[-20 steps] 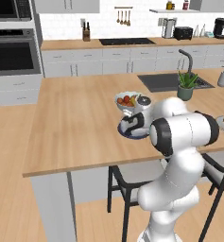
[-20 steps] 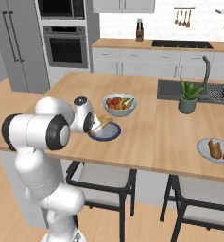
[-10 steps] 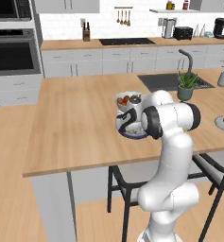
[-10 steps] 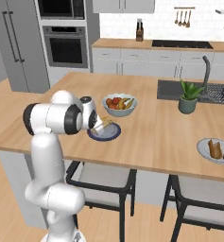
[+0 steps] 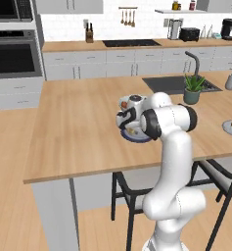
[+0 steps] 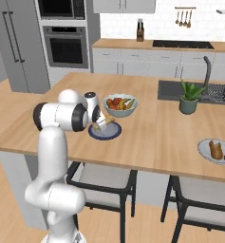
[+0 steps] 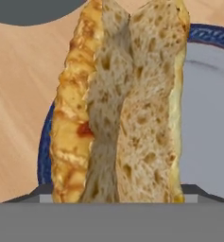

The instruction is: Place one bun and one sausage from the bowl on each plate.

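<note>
The hand point(image 6: 100, 124) is grasping a bun point(image 7: 120, 101), its jaws standing wide around it, and the bun hangs right over the blue-rimmed plate point(image 7: 205, 108). Seen from the hand, the bun's long axis runs straight away from the camera, split side showing, with the plate's rim curving past on both sides and its grey face spreading off to the right; so the bun sits toward one edge of the plate rather than over its middle, and the coming release likely turns on that offset. From the right base, the bun point(image 6: 104, 122) pokes out tilted just above the plate point(image 6: 106, 133), though whether it touches cannot be told. Just beyond stands a fruit bowl point(image 6: 120, 104). Well apart along the surface point(image 6: 152, 128), a second plate point(image 6: 213, 151) already carries food.
</note>
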